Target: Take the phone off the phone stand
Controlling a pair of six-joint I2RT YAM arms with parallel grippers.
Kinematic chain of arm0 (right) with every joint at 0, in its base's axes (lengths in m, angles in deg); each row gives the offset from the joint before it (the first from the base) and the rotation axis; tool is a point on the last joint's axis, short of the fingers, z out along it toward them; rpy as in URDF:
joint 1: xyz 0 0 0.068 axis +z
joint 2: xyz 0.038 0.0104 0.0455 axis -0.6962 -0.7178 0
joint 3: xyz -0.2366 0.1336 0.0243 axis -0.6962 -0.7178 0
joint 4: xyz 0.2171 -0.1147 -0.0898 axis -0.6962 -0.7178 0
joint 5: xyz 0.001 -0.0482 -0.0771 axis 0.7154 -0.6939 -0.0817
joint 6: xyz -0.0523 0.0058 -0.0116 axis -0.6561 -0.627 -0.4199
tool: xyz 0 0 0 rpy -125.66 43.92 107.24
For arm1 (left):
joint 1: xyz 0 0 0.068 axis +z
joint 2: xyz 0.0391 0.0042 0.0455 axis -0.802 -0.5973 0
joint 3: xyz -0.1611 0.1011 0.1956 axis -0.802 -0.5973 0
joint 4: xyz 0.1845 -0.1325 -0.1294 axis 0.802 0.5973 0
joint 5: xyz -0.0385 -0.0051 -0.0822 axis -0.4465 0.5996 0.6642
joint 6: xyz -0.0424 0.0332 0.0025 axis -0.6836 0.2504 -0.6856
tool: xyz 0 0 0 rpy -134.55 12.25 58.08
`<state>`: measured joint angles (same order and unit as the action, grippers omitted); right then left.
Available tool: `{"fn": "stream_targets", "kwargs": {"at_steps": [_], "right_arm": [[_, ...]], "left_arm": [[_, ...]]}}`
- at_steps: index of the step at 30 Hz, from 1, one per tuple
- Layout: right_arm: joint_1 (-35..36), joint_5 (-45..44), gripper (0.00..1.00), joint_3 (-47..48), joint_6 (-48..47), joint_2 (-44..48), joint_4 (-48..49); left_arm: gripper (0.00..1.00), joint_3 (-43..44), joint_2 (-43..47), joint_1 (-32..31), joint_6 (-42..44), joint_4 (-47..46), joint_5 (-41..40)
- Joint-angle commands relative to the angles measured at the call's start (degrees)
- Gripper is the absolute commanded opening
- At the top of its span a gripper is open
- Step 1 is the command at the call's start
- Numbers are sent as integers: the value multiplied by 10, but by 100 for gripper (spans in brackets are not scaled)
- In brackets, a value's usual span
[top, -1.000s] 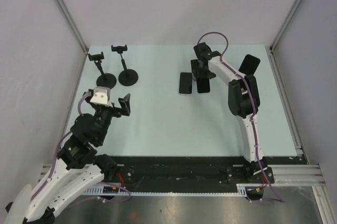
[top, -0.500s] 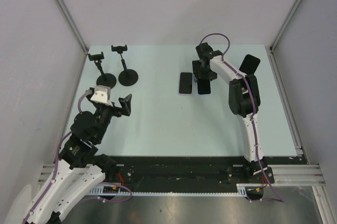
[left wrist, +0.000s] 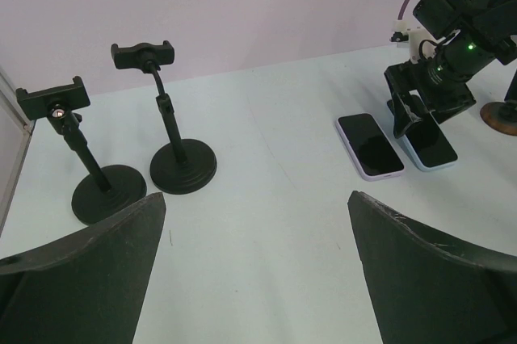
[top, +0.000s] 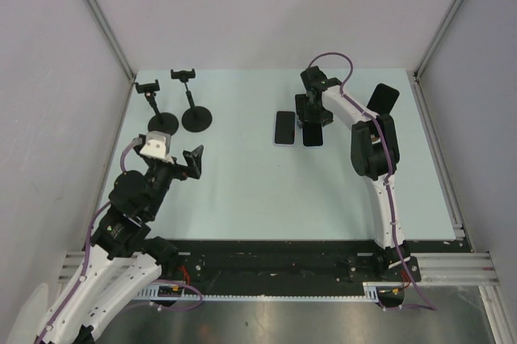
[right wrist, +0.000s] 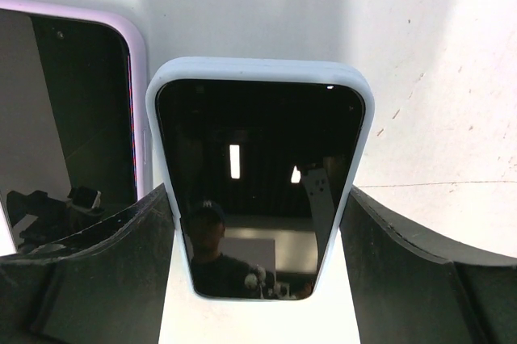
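Overhead, the bench point(top: 242, 182) is a pale blue-green sheet enclosed by plain grey walls point(top: 266, 13), with aluminium rails along its left, right and near edges.

Near the left edge, the left gripper point(top: 194, 160) hangs above the surface with its fingers spread wide and nothing between them.

At the far-left corner stand two black phone stands, the left phone stand point(top: 162, 124) and the right phone stand point(top: 197, 119). Each has a round base and a thin stem, and both clamps are vacant.

Right of centre, towards the far edge, two phones are screens up and side by side, the left one flat and the right one held tilted. The lilac-cased phone point(top: 283, 127) is on the left. The blue-cased phone point(top: 313, 134) is on the right, with a dark glossy screen and rounded corners.

The right gripper point(right wrist: 257, 190) sits directly over the blue-cased phone with its fingers apart. One finger is on each long side, and both fingers sit against the case.

Near the far-right corner, a tilted dark phone point(top: 383, 100) is raised off the surface. The right arm point(top: 371, 150) mostly hides its support.
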<state>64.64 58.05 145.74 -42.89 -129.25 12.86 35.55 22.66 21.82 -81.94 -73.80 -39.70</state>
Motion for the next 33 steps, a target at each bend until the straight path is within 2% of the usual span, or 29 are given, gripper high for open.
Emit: {"fn": "stream_targets", "kwargs": {"at_steps": [1,13,18,21,26,33], "right_arm": [[-2,13,60,-10,24,9,19],[-6,28,93,-59,32,31,63],[-17,47,93,-102,39,65,98],[-32,65,91,-161,52,107,140],[-57,134,84,-248,66,181,212],[-86,179,73,-303,81,191,268]], "left_arm": [[100,-1,-3,6,-1,-11,16],[100,-2,-7,8,-2,-11,19],[100,-2,-8,8,-1,-12,21],[100,-3,-7,9,-1,-11,20],[100,-2,-7,9,-1,-12,21],[100,-3,-9,10,-1,-11,23]]}}
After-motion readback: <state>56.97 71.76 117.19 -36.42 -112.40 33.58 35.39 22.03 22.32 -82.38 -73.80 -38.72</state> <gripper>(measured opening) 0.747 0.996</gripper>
